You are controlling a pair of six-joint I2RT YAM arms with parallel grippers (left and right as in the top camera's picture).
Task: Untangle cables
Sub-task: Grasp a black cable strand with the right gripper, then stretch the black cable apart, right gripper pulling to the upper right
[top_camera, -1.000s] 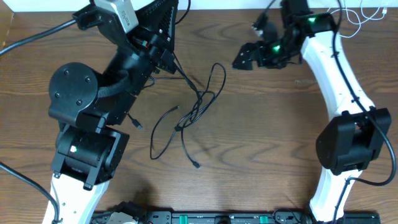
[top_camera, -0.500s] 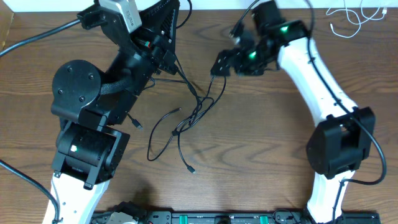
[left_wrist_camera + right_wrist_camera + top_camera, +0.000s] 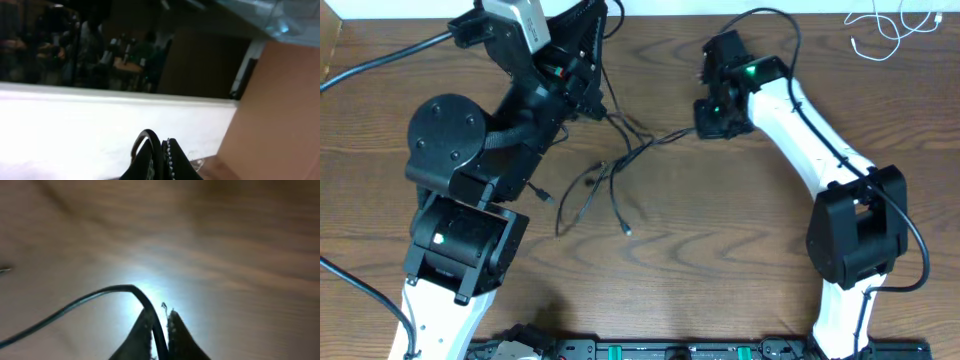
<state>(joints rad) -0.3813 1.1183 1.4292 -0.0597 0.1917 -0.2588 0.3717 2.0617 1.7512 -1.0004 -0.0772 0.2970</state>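
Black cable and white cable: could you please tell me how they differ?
The black cable is strung across the middle, pinched by the left gripper and right gripper; the white cable lies loose, untouched, at the far right corner. The black cable looks longer than the white. Both are thin.

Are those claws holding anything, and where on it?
Yes. The right gripper pinches the black cable at a bend; the left gripper pinches another loop of it.

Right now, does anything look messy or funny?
Yes. The black cable is a tangled jumble mid-table, pulled between the left pincer and right pincer. The white cable lies apart near the far right edge.
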